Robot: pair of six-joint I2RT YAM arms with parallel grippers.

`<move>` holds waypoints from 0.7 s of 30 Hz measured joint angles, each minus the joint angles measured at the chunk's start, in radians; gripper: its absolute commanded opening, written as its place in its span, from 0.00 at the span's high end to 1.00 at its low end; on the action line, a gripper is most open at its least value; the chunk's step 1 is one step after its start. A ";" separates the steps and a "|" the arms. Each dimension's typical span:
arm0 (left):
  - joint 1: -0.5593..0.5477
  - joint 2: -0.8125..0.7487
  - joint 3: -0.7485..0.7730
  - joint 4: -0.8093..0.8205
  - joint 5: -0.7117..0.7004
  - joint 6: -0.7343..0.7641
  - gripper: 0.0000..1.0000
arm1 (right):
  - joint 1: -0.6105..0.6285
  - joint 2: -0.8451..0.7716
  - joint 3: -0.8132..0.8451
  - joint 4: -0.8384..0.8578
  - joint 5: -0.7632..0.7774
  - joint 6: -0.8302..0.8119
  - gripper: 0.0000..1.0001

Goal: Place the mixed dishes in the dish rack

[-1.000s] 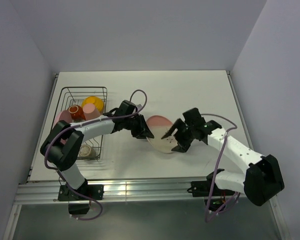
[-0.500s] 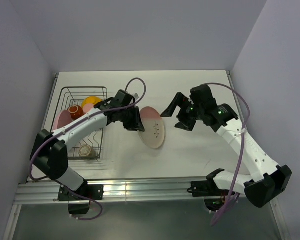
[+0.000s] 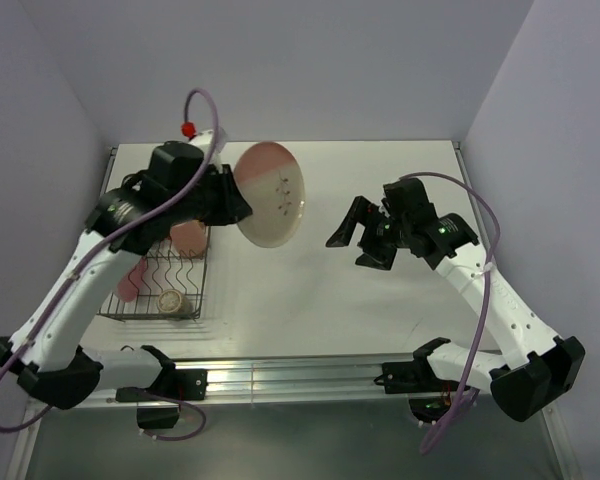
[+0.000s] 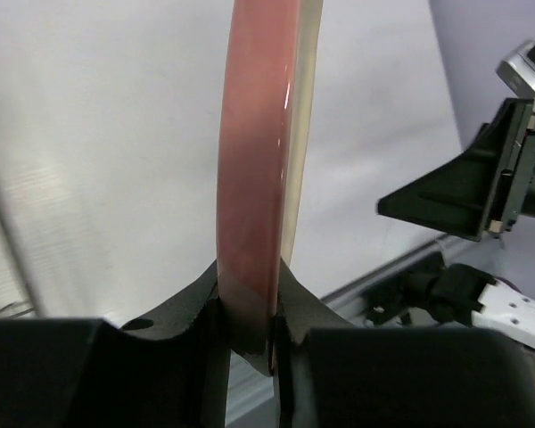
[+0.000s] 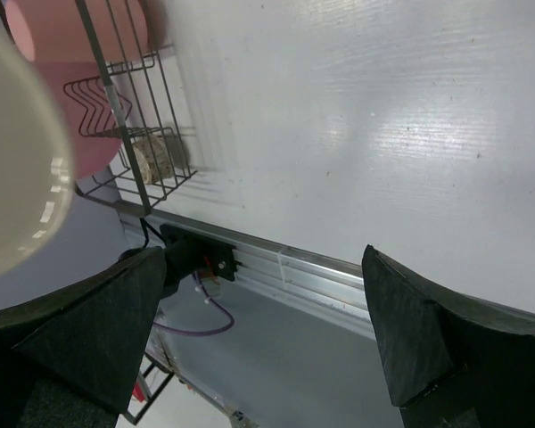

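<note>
My left gripper (image 3: 237,204) is shut on the rim of the pink-and-cream plate (image 3: 271,193), which it holds on edge high above the table, just right of the dish rack (image 3: 202,292). The left wrist view shows that plate (image 4: 260,160) edge-on, pinched between the left gripper's (image 4: 250,314) jaws. In the rack lie a pink plate (image 3: 131,279), a small speckled beige cup (image 3: 170,300) and a pink tumbler (image 3: 188,238), partly under the arm. My right gripper (image 3: 353,244) hangs open and empty to the plate's right. Its wrist view shows the right gripper (image 5: 267,330) wide apart, the plate (image 5: 18,160) and the rack (image 5: 116,116).
The aluminium rail (image 3: 290,376) runs along the table's near edge. Walls close in on the left, back and right. The left arm covers the rack's far half, so what lies there is hidden.
The left arm lifted the pink-and-cream plate off the table and carried it up and left toward the rack. The right gripper opened the rest of the way and rose.
</note>
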 measured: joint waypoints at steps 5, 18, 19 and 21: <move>0.029 -0.127 0.059 -0.173 -0.217 0.062 1.00 | 0.000 -0.002 -0.006 0.003 -0.023 -0.027 0.02; 0.107 -0.331 -0.062 -0.361 -0.631 0.332 1.00 | 0.000 0.020 -0.005 0.004 -0.050 -0.077 0.02; 0.109 -0.351 -0.087 -0.355 -0.648 0.352 1.00 | 0.000 0.028 -0.005 0.004 -0.051 -0.080 0.02; 0.110 -0.388 -0.128 -0.343 -0.673 0.394 1.00 | 0.000 0.043 -0.005 0.004 -0.053 -0.087 0.02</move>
